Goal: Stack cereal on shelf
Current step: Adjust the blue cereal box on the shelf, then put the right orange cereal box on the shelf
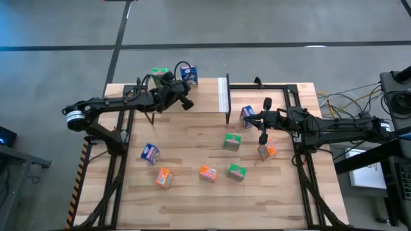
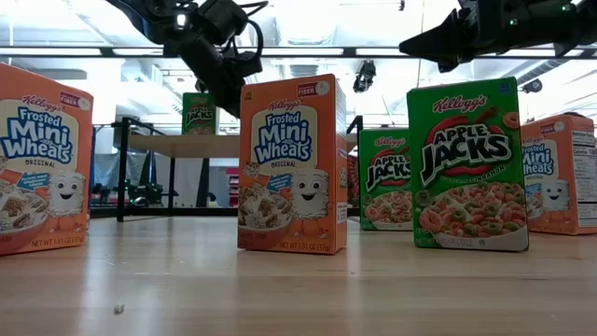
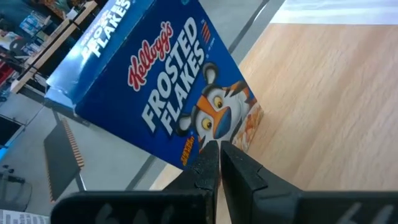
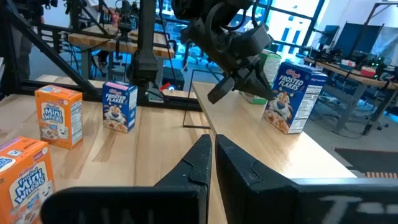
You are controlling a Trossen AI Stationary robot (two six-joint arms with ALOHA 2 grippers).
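Observation:
Two cereal boxes stand upright on the shelf (image 1: 205, 99) near its far edge: a green one (image 1: 159, 72) and a blue Frosted Flakes box (image 1: 189, 75). My left gripper (image 1: 187, 104) is shut above the shelf, just on the near side of the blue box (image 3: 168, 87) and apart from it, as the right wrist view (image 4: 219, 94) shows. My right gripper (image 1: 255, 119) is shut and empty, raised above the table right of the shelf's white strip (image 1: 223, 95), over a blue box (image 1: 246, 115). Several more boxes stand on the table.
On the table stand two blue boxes (image 1: 149, 153), orange boxes (image 1: 164, 178) (image 1: 207, 173) (image 1: 266, 150) and green boxes (image 1: 232, 142) (image 1: 236, 172). The low view shows the orange and green ones close up (image 2: 292, 163). Black frame rails run along both table sides. Bare shelf board lies between the boxes and the strip.

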